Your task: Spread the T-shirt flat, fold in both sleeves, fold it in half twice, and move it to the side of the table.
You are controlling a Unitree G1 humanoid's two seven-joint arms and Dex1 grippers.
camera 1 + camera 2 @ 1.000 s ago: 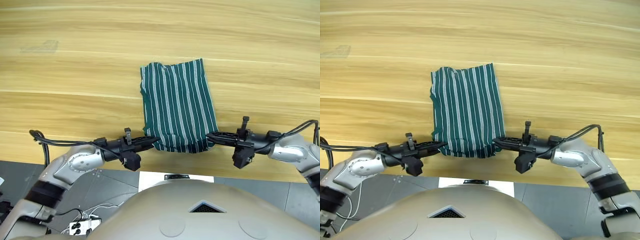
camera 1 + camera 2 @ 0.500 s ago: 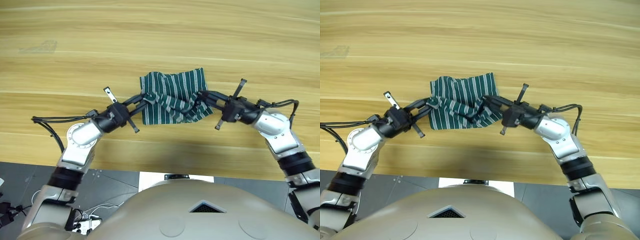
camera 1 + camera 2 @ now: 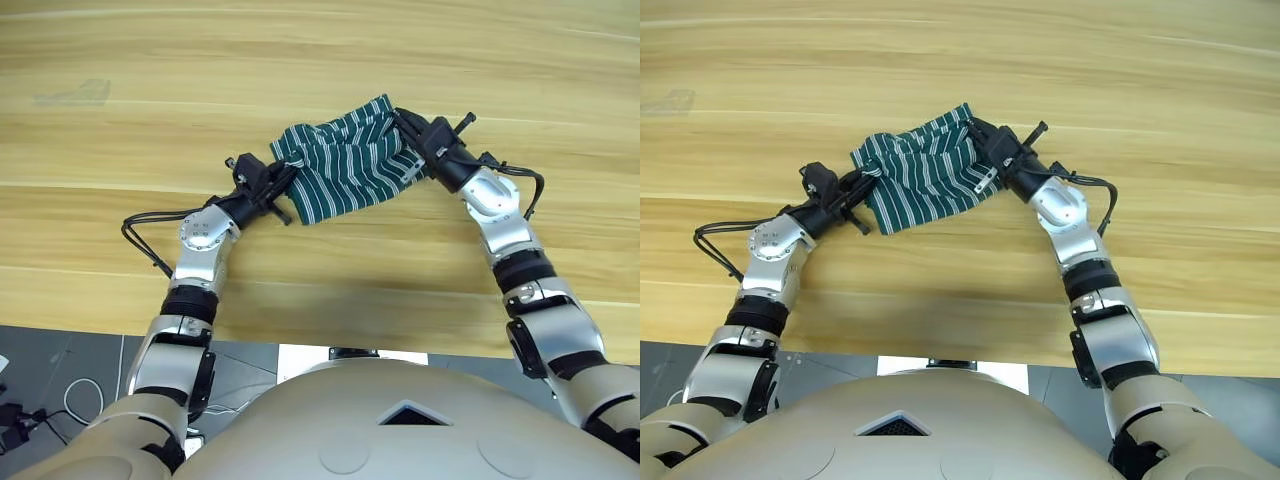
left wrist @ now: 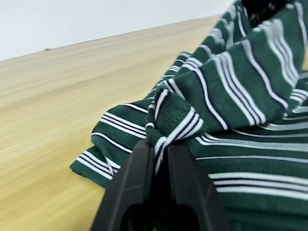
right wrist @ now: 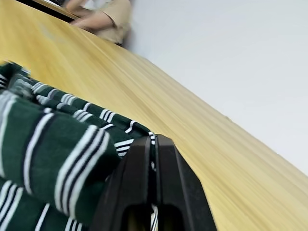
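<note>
The green T-shirt with white stripes (image 3: 345, 160) lies folded over on itself on the wooden table (image 3: 130, 130), a short way in from the near edge. My left gripper (image 3: 278, 180) is shut on the T-shirt's left corner, where the cloth (image 4: 175, 122) bunches between its fingers (image 4: 130, 187). My right gripper (image 3: 408, 128) is shut on the right corner, and the fabric (image 5: 43, 139) hangs from its fingers (image 5: 144, 187). Both held corners are carried over the far part of the shirt, so the near half drapes over the far half.
Bare wood surrounds the shirt on every side. The table's near edge (image 3: 330, 345) runs across just below my arms. A person in a tan sleeve (image 5: 103, 19) sits at the table's far end in the right wrist view.
Both grippers have carried the shirt's near corners away from me to its far edge, folding the near half over the far half. Both arms are stretched farther out.
</note>
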